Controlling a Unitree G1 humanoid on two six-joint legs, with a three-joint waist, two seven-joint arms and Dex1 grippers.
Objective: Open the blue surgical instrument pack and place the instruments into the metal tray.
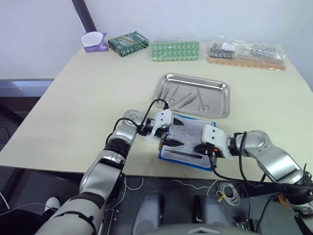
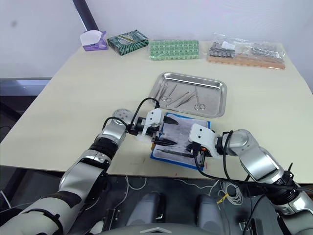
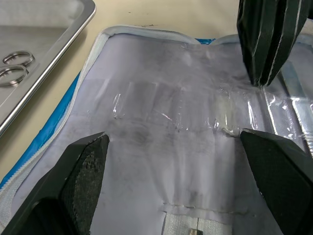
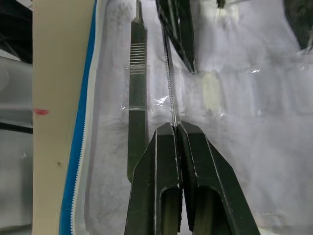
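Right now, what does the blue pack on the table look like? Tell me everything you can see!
The blue surgical instrument pack lies unfolded flat near the table's front edge, just in front of the metal tray. Inside is whitish, crinkly clear plastic with a blue border and a white zipper edge. A slim flat-handled silver tool sits tucked in the lining. The right gripper pinches a thin metal instrument over it; the left gripper hovers open above.

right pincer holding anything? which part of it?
Yes. The right pincer is shut on one end of a thin metal instrument lying on the open blue pack. The left pincer is open, holding nothing.
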